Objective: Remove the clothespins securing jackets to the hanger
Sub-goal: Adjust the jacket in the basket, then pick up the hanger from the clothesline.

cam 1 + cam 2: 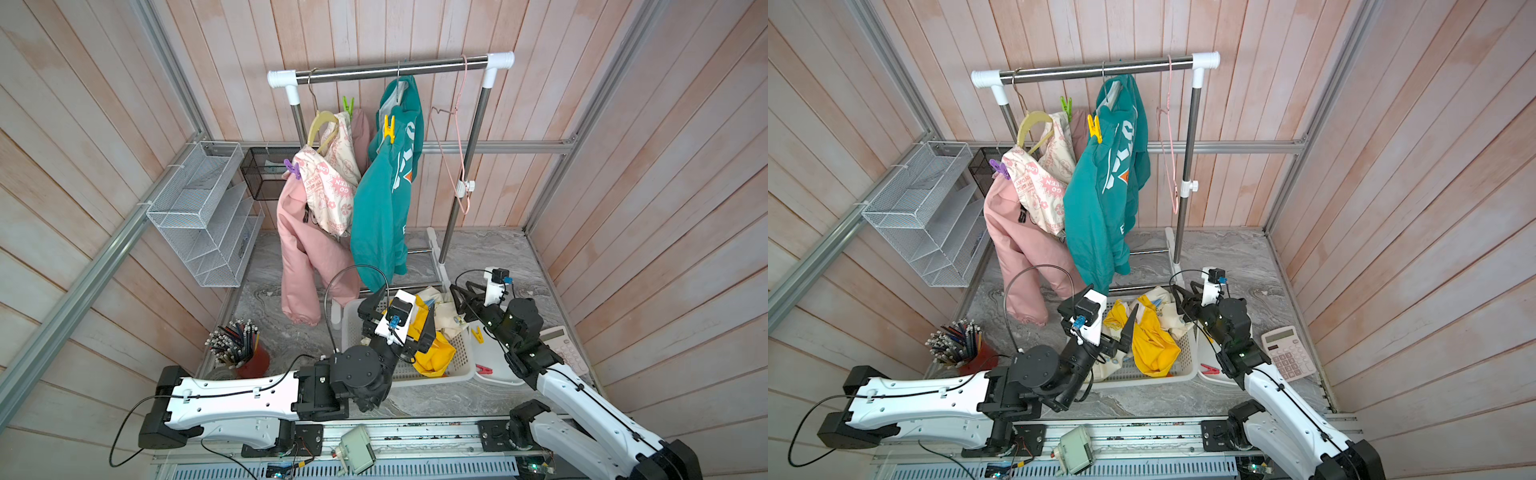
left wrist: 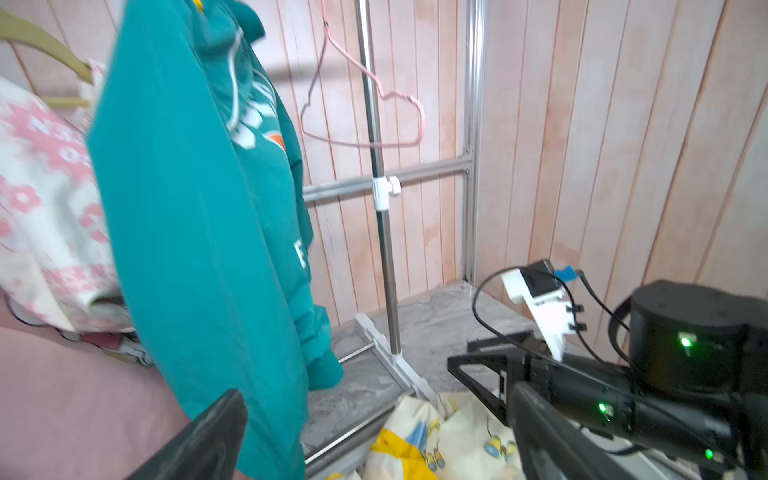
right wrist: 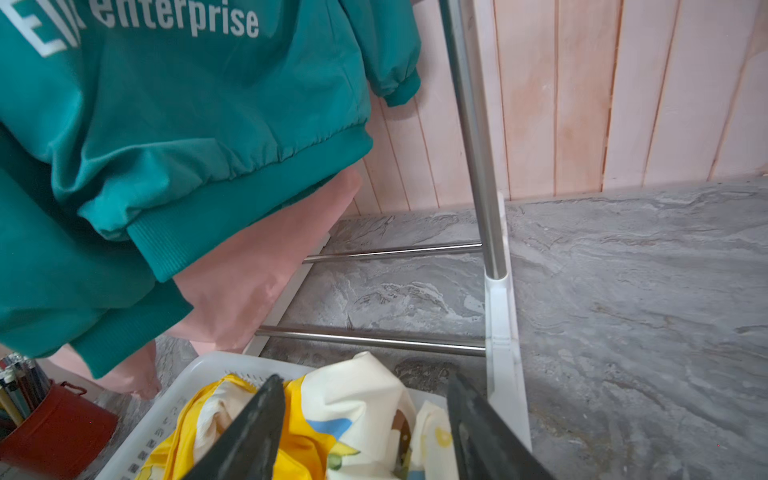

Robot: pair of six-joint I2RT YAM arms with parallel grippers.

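Now both hands hover over the white basket (image 1: pixel 440 378) at the near side of the grey tabletop (image 1: pixel 478 249), and neither has hold of anything. The left hand (image 2: pixel 374 392) has its fingers spread wide apart, with nothing between them. The right hand (image 3: pixel 365 378) is about half open over the cream printed cloth (image 1: pixel 436 357) that lies in the basket. Farther back, the pink jacket (image 1: pixel 299 249) and the teal jacket (image 1: pixel 378 208) hang side by side from the clothes rack (image 1: pixel 390 68), the pink one on the left. Three pins grip them: a purple clothespin (image 1: pixel 293 168) at the pink jacket's left shoulder, a green clothespin (image 1: pixel 348 106) at its far shoulder, and a yellow clothespin (image 1: pixel 389 129) on the teal jacket's shoulder. Two more lie loose in the white tray (image 1: pixel 494 376) just right of the basket: a loose yellow clothespin (image 1: pixel 478 334) toward its far end and a red clothespin (image 1: pixel 483 368) nearer.
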